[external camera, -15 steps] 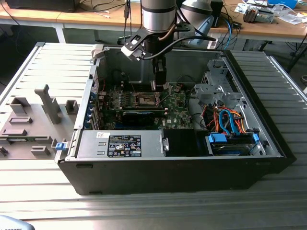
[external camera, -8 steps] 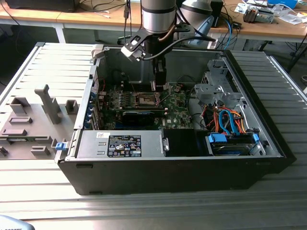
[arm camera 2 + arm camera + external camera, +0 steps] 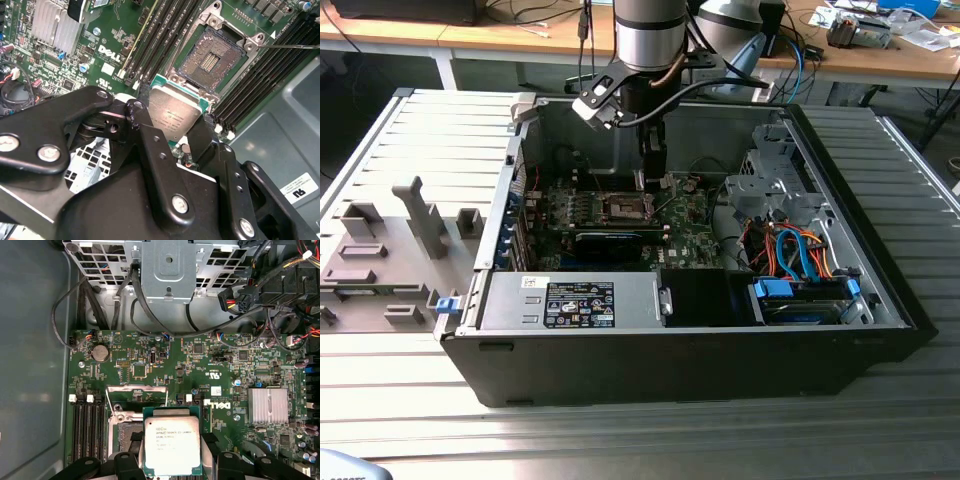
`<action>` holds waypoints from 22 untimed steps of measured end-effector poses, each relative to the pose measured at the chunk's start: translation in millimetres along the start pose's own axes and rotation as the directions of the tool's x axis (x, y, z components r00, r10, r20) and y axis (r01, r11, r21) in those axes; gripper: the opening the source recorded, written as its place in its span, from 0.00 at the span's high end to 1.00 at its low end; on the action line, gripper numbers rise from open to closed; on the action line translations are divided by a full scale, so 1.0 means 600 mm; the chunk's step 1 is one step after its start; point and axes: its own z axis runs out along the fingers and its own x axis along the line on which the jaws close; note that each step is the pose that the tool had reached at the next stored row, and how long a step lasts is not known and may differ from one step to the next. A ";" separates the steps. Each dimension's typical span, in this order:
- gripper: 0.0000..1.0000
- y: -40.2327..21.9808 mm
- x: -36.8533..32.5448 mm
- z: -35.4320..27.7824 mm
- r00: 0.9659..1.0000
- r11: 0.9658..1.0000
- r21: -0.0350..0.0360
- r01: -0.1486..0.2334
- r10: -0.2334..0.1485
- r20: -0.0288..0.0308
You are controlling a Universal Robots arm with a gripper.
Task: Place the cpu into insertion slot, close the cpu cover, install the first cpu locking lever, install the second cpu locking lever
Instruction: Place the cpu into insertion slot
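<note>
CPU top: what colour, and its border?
Silver-grey top, green border; the cpu shows best in the first wrist view.

Hand point(image 3: 169, 122) downward, part open.

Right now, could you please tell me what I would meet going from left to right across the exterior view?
Grey fixture tray → insertion slot on the green board → silver drive cage → the case's wall on the exterior view's right.
</note>
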 end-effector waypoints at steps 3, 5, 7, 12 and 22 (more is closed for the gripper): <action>0.45 0.000 0.000 0.001 1.000 1.000 0.000 0.000 0.000 0.000; 0.45 0.000 0.000 0.002 1.000 1.000 0.000 0.000 0.000 0.000; 0.45 0.000 0.000 0.002 1.000 1.000 0.000 0.000 0.000 0.000; 0.45 0.000 0.000 0.004 1.000 1.000 0.000 0.000 0.000 0.001; 0.45 -0.001 0.000 0.008 1.000 1.000 0.000 0.000 0.000 0.001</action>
